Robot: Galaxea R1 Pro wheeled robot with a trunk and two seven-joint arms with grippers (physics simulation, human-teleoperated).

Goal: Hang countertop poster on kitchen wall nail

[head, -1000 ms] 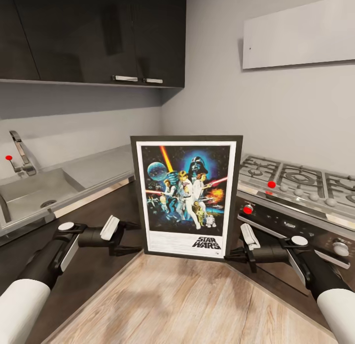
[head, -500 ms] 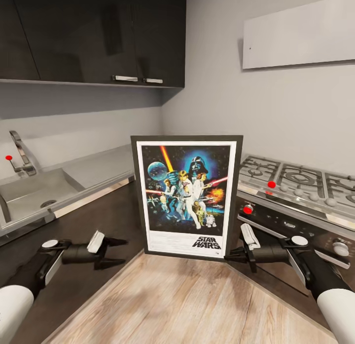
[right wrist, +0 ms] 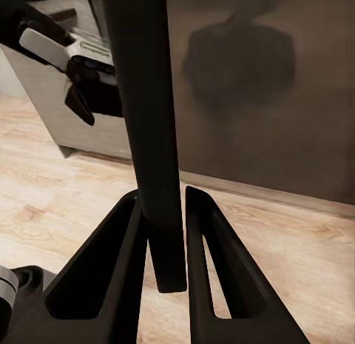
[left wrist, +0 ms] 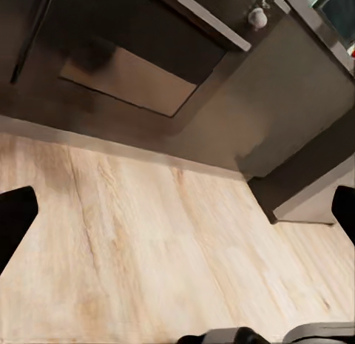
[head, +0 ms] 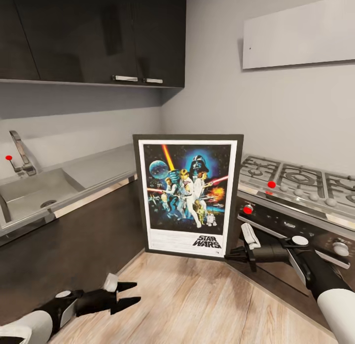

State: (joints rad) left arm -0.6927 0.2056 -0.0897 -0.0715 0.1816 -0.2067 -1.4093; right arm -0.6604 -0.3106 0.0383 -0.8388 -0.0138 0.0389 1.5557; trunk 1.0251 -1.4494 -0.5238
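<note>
- Standing upright in the kitchen corner: black-framed Star Wars poster [head: 188, 196] with white inner border, lower edge level with the right gripper, above the pale wood-plank floor [head: 197, 299].
- Clamped on the frame's lower right edge: right gripper [head: 231, 256], black fingers [right wrist: 111, 277] pinching the dark frame edge [right wrist: 148, 137] between them.
- Hanging low over the floor, well apart from the poster: left gripper [head: 129, 293], fingers [head: 125, 286] spread, nothing between them.
- Flanking the poster: stainless steel sink basin [head: 34, 191] with curved tap at left, silver gas hob [head: 296, 178] with red-tipped knobs at right.
- Overhead: dark glossy wall cabinets [head: 93, 35] with metal handles.
</note>
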